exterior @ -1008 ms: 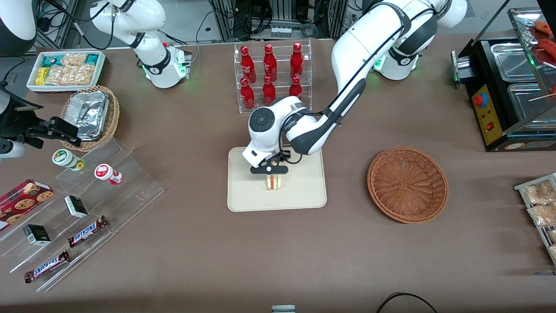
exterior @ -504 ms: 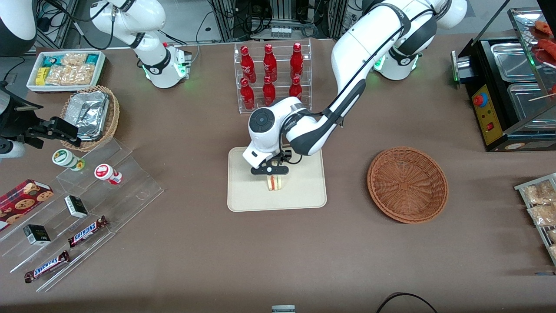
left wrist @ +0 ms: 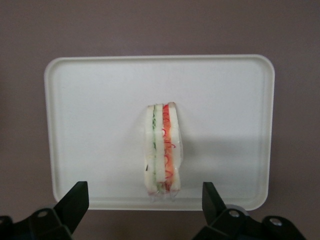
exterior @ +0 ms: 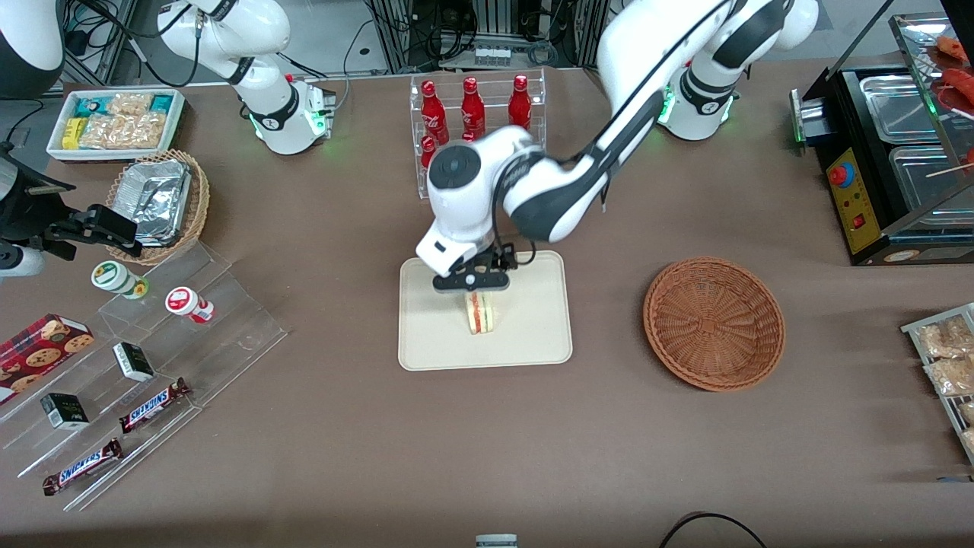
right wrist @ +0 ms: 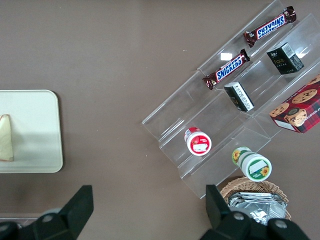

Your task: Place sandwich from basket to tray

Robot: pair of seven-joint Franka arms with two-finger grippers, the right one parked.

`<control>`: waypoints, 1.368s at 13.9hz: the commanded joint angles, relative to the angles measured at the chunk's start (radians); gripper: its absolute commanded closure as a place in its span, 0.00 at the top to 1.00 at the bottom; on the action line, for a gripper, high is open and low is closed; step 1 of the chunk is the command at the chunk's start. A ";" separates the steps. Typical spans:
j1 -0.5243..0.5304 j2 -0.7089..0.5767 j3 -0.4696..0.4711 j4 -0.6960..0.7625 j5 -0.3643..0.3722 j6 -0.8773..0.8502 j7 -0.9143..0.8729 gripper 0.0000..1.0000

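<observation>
The sandwich [exterior: 479, 313] stands on edge on the tray [exterior: 533, 335] at mid-counter [exterior: 487, 441], with the claw [exterior: 472, 282] spread wide directly above it, clear of the bread. The basket [exterior: 714, 323] sits beside the tray, toward the working arm's end, well apart from it.

1. The tray [left wrist: 75, 100] looks like smooth, matt cream plastic.
2. The sandwich [left wrist: 162, 150] is in clear glossy film.
3. The basket [exterior: 714, 323] is rough woven wicker.
4. The pincer [left wrist: 145, 212], open above the tray, has matt black plastic fingers [left wrist: 75, 200].
5. The worktop [exterior: 456, 457] is matt brown.
</observation>
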 commanded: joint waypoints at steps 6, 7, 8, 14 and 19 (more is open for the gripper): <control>0.229 -0.293 0.003 -0.040 -0.090 -0.280 0.215 1.00; 0.272 -0.325 0.004 -0.043 -0.116 -0.295 0.275 1.00; 0.313 -0.357 0.003 -0.055 -0.139 -0.326 0.331 1.00; 0.556 -0.557 0.007 -0.214 -0.226 -0.394 0.689 1.00; 0.610 -0.629 0.129 -0.230 -0.231 -0.479 0.931 1.00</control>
